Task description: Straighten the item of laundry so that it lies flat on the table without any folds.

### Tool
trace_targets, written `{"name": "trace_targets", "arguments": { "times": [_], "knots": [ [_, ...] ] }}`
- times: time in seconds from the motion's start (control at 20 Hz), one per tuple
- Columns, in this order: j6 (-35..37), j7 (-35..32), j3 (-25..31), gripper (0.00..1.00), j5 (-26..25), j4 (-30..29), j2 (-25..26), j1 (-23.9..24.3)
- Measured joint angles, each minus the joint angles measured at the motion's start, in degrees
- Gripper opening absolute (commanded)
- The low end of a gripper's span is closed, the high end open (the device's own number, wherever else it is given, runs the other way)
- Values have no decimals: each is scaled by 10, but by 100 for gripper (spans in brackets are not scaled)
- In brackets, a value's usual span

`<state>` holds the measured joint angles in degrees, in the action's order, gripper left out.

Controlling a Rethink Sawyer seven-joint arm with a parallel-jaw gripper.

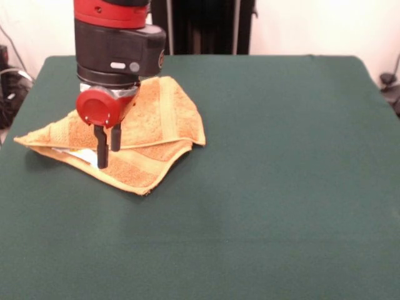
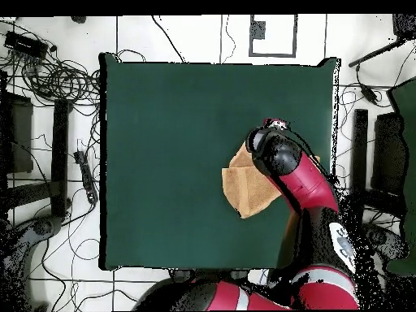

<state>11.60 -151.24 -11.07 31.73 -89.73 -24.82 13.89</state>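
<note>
The item of laundry (image 1: pixel 147 134), a golden-orange towel, lies folded over itself in a rough triangle on the left part of the green table (image 1: pixel 281 187). A white tag (image 1: pixel 80 154) peeks out at its front left edge. My gripper (image 1: pixel 108 159) points straight down over the towel's left half, fingers slightly apart with nothing between them, tips at or just above the cloth. In the overhead view the towel (image 2: pixel 244 193) lies near the table's (image 2: pixel 162 146) right edge. There the arm's wrist (image 2: pixel 272 153) covers the towel's right side and hides the gripper.
The table's left edge (image 1: pixel 19 119) is close to the towel's left corner. Cables (image 2: pixel 49 77) and dark stands (image 2: pixel 58 154) lie on the floor around the table. A dark stand (image 1: pixel 206 25) rises behind the table's far edge.
</note>
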Motion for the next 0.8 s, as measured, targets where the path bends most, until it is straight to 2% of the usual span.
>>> {"name": "trace_targets", "arguments": {
  "times": [0.15, 0.3, 0.5, 0.8],
  "knots": [
    [32, 0, -5, 100, -32, 15, 0, 2],
    [106, 0, -9, 100, -84, 38, -5, 14],
    [162, 0, -10, 100, -123, 49, -17, 32],
    [175, 0, -9, 100, -150, 49, -27, 54]
  ]
}}
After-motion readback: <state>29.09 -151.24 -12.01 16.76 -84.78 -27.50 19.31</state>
